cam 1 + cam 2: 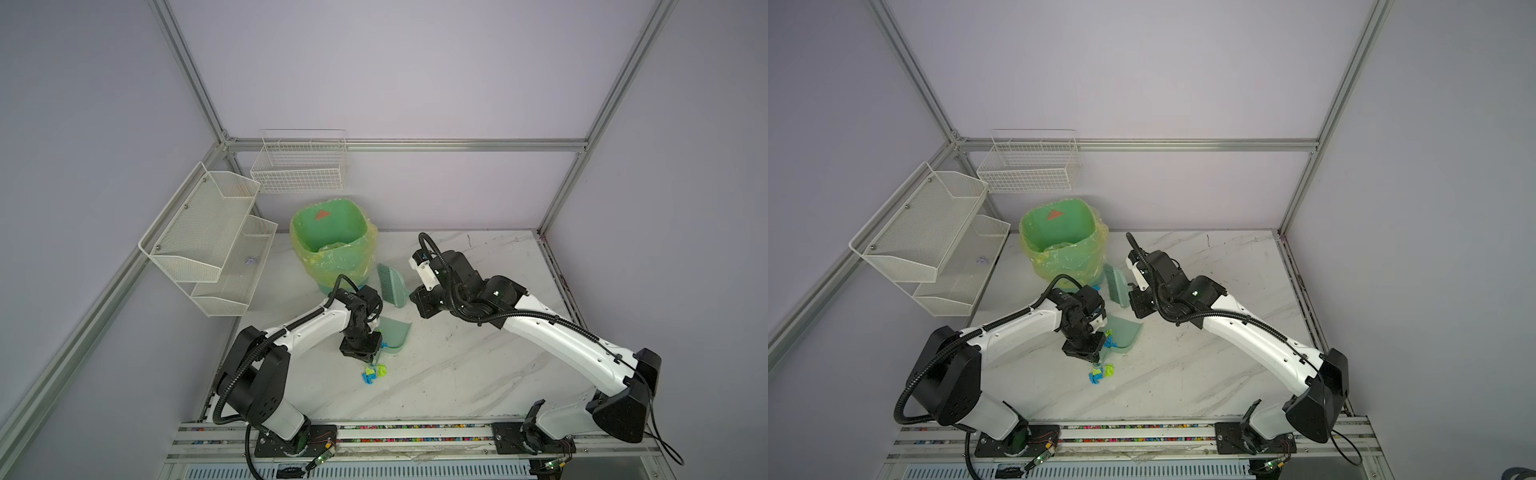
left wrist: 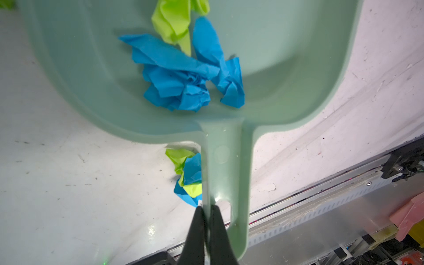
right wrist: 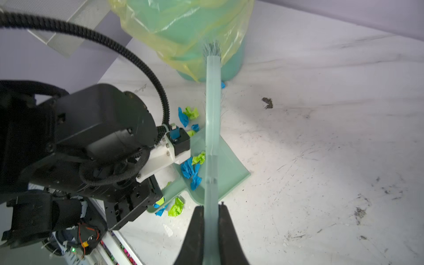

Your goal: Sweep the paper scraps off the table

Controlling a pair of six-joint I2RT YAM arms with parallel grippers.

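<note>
On my far left a white mesh shelf (image 1: 199, 232) hangs on the wall. Just right of it, a green bin (image 1: 297, 232) with a yellow liner stands at the back of the tabletop (image 1: 478, 365). In front of the bin, the left gripper (image 2: 206, 207) has its jaws clamped on the handle of the pale green dustpan (image 2: 275, 34).

I see the paper scraps (image 2: 179, 75) in 3 places:
- A blue and yellow-green clump lies inside the pan, against its back wall.
- A few lie on the tabletop, under and beside the handle.
- A few more lie loose between the pan and the bin.

Further right, the right gripper (image 3: 211, 207) has its jaws pressed tight on the matching green brush (image 3: 213, 103). The brush reaches across the pan, with its bristles near the foot of the bin. I cannot tell whether the bristles touch the tabletop.
</note>
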